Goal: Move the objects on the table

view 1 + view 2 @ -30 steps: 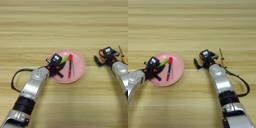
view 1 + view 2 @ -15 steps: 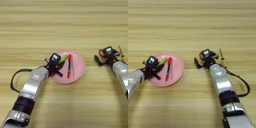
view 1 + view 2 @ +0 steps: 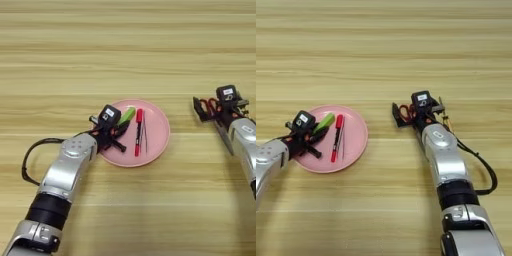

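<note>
The left arm enters from the lower left of the frame and angles up toward the centre, its silver forearm leading to the left gripper [image 3: 114, 139], whose black fingers [image 3: 119, 145] are closed. The right arm rises from the lower right, bending inward toward the middle right, where the right gripper [image 3: 404, 114] points toward the left of the frame; its fingers are open.
</note>
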